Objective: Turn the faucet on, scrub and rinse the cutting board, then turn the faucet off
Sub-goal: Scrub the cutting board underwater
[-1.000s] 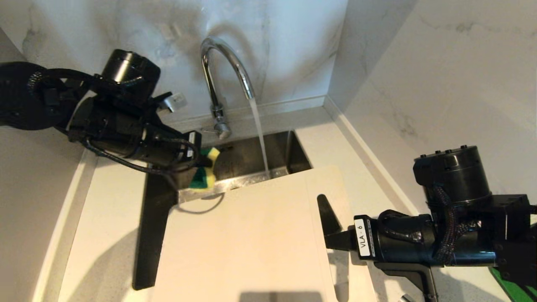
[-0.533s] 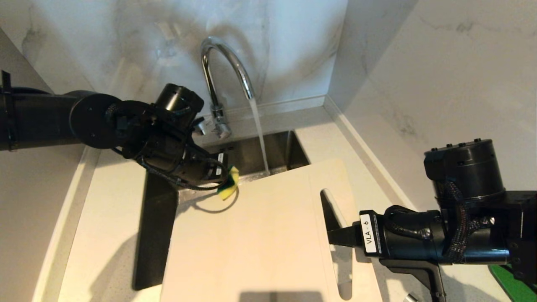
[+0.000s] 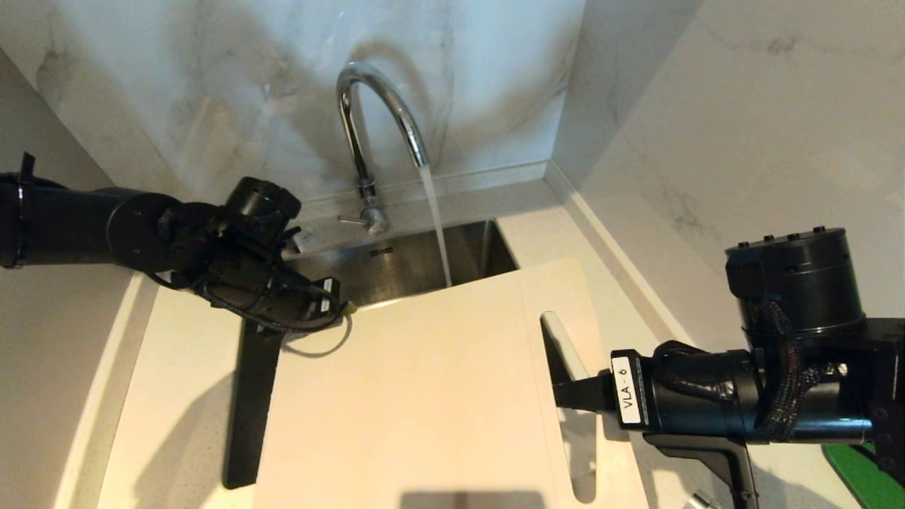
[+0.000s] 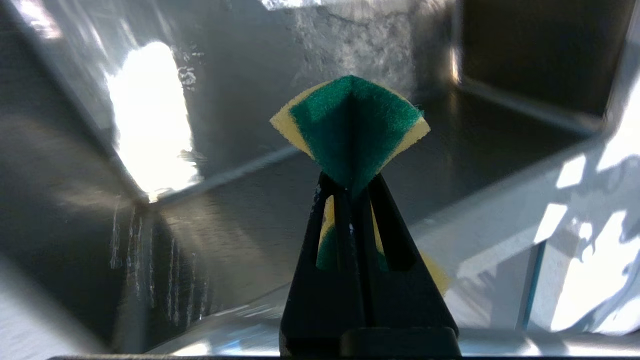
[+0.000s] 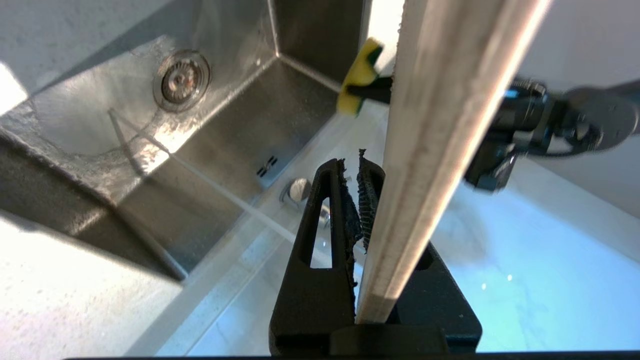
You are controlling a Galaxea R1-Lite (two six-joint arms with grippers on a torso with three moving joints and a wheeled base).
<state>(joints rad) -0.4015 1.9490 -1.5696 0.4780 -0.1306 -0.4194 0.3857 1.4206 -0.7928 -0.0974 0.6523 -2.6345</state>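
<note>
The chrome faucet (image 3: pixel 382 120) runs, its stream (image 3: pixel 436 226) falling into the sink behind the far edge of the cream cutting board (image 3: pixel 424 396). The board is held up over the sink, tilted. My right gripper (image 3: pixel 560 393) is shut on the strip beside its handle slot (image 3: pixel 565 353); in the right wrist view the board's edge (image 5: pixel 440 150) crosses my right gripper (image 5: pixel 356 165). My left gripper (image 3: pixel 344 308) sits at the board's far left corner, shut on a yellow-green sponge (image 4: pixel 350 130), folded between its fingers (image 4: pixel 370 210). The sponge (image 5: pixel 360 75) shows past the board.
The steel sink (image 3: pixel 396 258) has a drain (image 5: pixel 181 80) in its floor. The faucet's thin lever (image 3: pixel 351 220) points left. Marble walls close the back and right. Pale counter (image 3: pixel 184 396) lies left of the sink. A green object (image 3: pixel 866 481) shows at bottom right.
My left arm has swung lower, bringing the sponge down to the board's far left corner. The board has risen a little and reaches further over the sink. Water keeps running.
</note>
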